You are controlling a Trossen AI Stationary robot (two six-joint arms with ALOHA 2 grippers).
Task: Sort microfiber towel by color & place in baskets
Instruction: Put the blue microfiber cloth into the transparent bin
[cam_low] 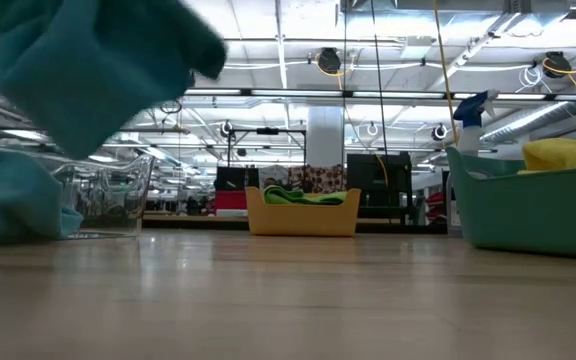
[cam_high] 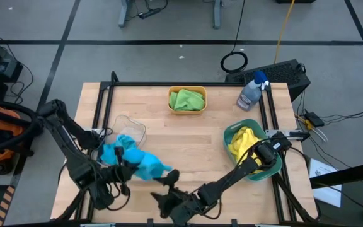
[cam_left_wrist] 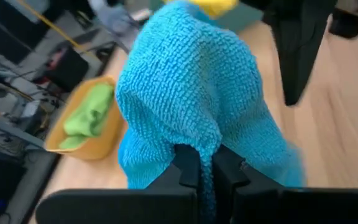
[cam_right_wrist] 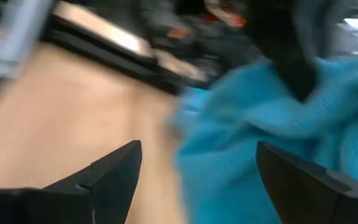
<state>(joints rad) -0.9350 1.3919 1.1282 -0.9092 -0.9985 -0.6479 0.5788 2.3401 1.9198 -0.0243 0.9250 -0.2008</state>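
Observation:
My left gripper is shut on a sky blue towel near the table's near edge. A second blue towel lies on the table beside the clear basket. My right gripper is open, close to the held towel on its right and touching nothing. Green towels lie in the orange-yellow basket. Yellow towels fill the teal basket. My left gripper pinches a fold of the blue towel between its two shut fingers. The rest of the cloth bunches up ahead of the fingers. In the low view the towel is lifted clear of the table and hangs slack.
A spray bottle with a blue head stands at the table's far right, behind the teal basket. A black frame runs along the table's left, far and right sides. Bare wood lies between the baskets.

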